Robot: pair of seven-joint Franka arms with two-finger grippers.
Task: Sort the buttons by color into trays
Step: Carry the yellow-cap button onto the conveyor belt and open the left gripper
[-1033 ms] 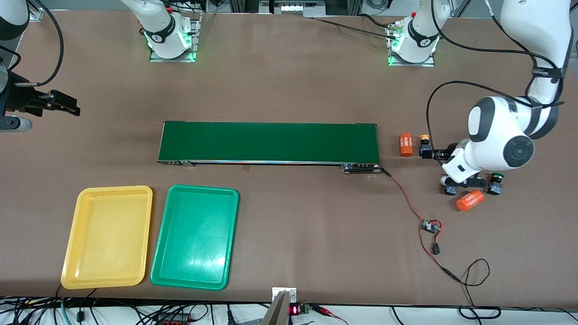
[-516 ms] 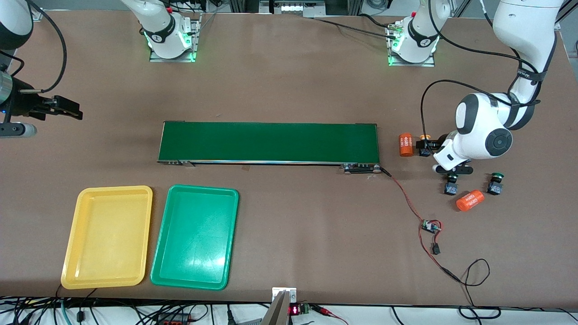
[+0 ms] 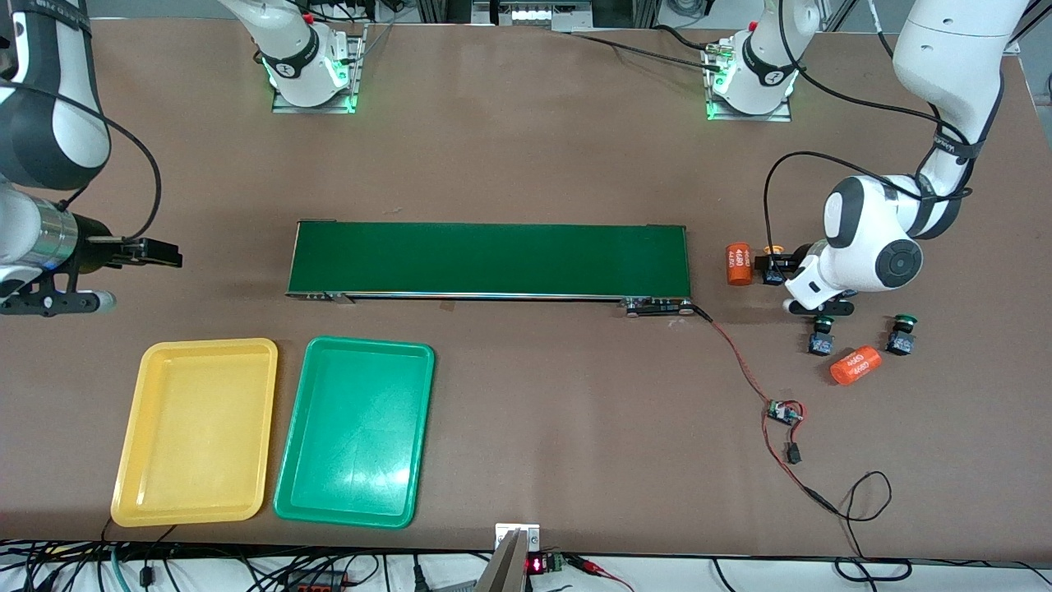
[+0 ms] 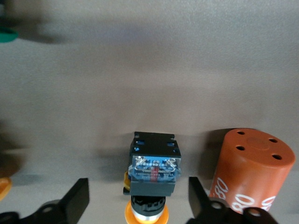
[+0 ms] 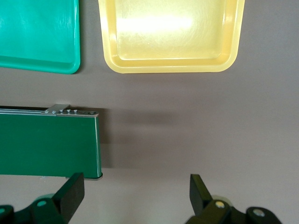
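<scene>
A yellow-capped button (image 4: 154, 170) lies on its side on the table between my left gripper's (image 4: 138, 196) fingers, with a gap on each side, so the gripper is open. In the front view this button (image 3: 772, 251) lies off the conveyor's end at the left arm's end of the table, and the left gripper (image 3: 781, 270) is low over it. Two green-capped buttons (image 3: 822, 337) (image 3: 902, 335) lie nearer the camera. The yellow tray (image 3: 197, 432) and green tray (image 3: 355, 432) sit side by side, both empty. My right gripper (image 3: 156, 253) hangs open over bare table.
An orange cylinder (image 3: 738, 263) stands right beside the yellow button, close to one left finger (image 4: 198, 198). A second orange cylinder (image 3: 855, 366) lies between the green buttons. The dark-green conveyor (image 3: 489, 259) spans the middle. A red-and-black wire with a small board (image 3: 785, 413) trails from it.
The left arm has shifted toward the conveyor, bringing its gripper around the yellow button. The right arm has swung its gripper toward the conveyor's end and the trays.
</scene>
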